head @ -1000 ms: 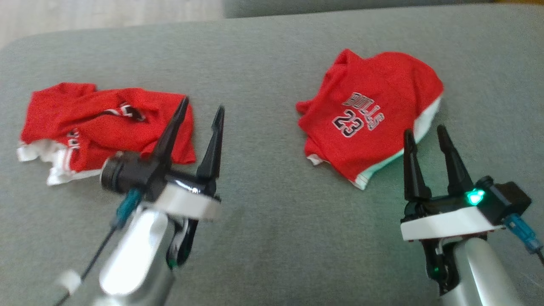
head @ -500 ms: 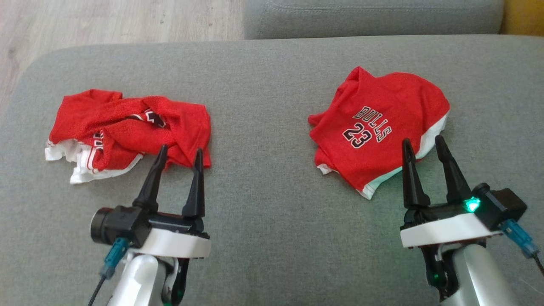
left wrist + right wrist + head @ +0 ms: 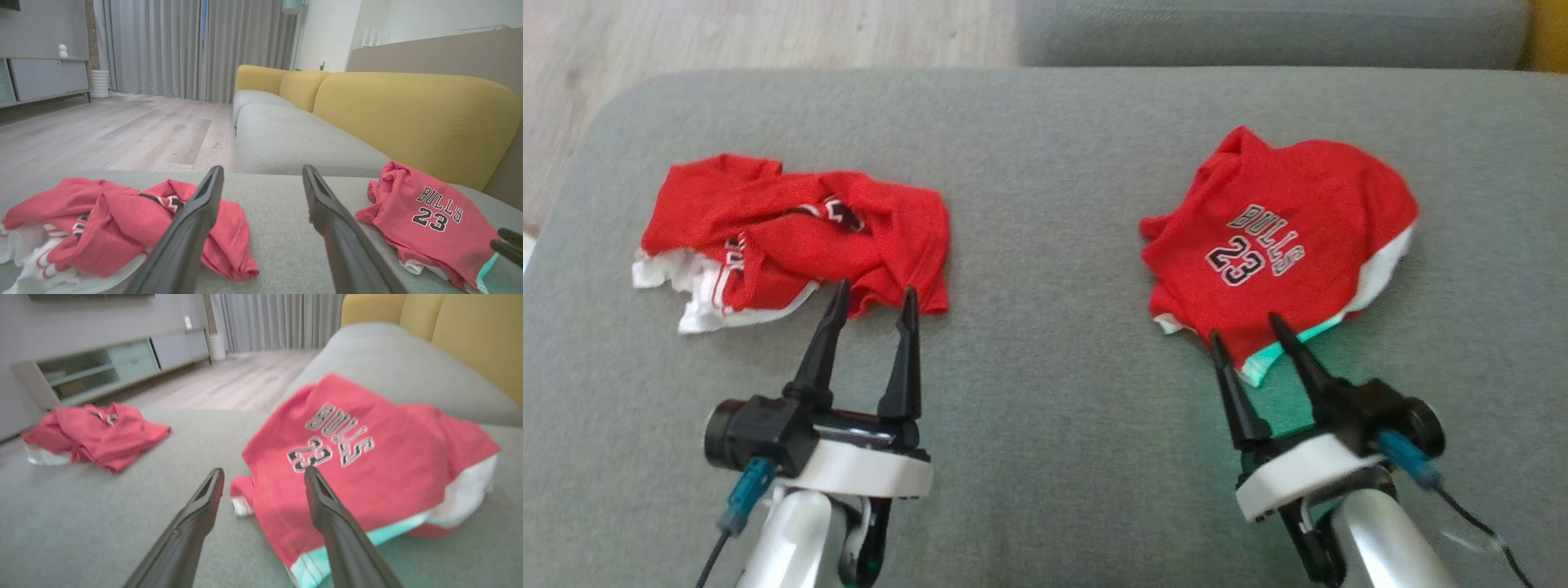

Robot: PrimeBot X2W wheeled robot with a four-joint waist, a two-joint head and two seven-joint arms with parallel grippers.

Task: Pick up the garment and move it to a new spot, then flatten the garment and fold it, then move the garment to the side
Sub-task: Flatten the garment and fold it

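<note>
Two red garments lie on a grey cushion (image 3: 1045, 163). At the left is a crumpled one with white trim (image 3: 792, 237) (image 3: 102, 220) (image 3: 98, 433). At the right, a jersey printed "BULLS 23" (image 3: 1282, 237) (image 3: 433, 220) (image 3: 367, 457) lies fairly flat with its white hem showing. My left gripper (image 3: 876, 287) (image 3: 262, 168) is open, its tips at the crumpled garment's near edge, with nothing between them. My right gripper (image 3: 1244, 327) (image 3: 264, 469) is open and tilted left, its tips over the jersey's near corner.
The cushion's rounded left edge drops to a wooden floor (image 3: 727, 33). A second grey seat (image 3: 286, 139) and yellow backrests (image 3: 408, 114) lie beyond. A low cabinet (image 3: 114, 363) and curtains (image 3: 184, 45) stand across the room. Bare cushion lies between the two garments.
The head camera has shifted. My left gripper drew back from over the crumpled garment to its near edge. My right gripper swung left and tilted toward the jersey's near corner.
</note>
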